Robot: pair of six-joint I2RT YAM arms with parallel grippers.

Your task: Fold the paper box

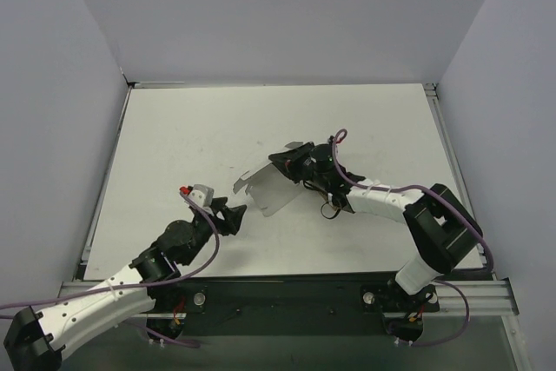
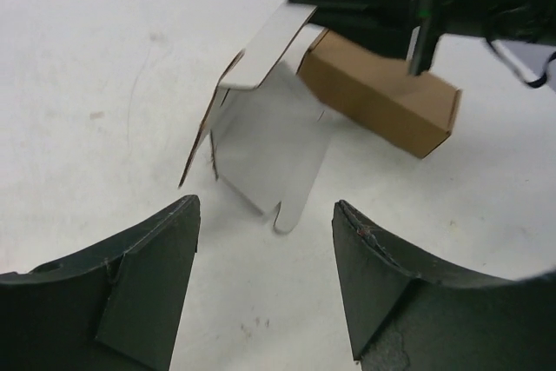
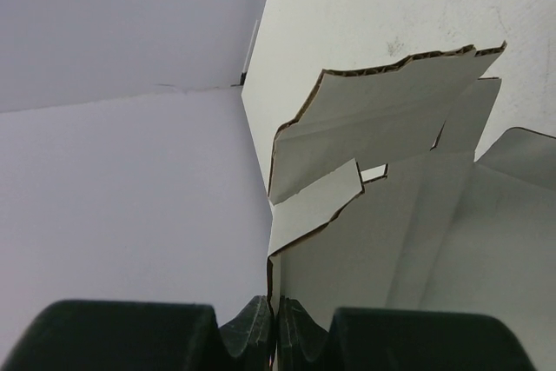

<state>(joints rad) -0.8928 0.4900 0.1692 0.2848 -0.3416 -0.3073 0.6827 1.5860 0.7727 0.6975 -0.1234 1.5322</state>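
Paper box (image 1: 268, 190) near middle of white table (image 1: 174, 145), half-unfolded, white inside facing up, one flap raised. Right gripper (image 1: 280, 161) at box's far edge, clenched tight on card wall; wrist view shows jaws pinching thin edge. Left gripper (image 1: 233, 215) just off box's near tab, jaws spread, holding nothing, not touching. Brown box (image 2: 382, 93) just behind paper box, under right gripper.

The right gripper (image 3: 274, 329) pinched the paper box (image 3: 391, 241) at its upper edge. Left of the box stood a grey wall (image 3: 113, 180); beyond the box lay the white table (image 3: 373, 6).
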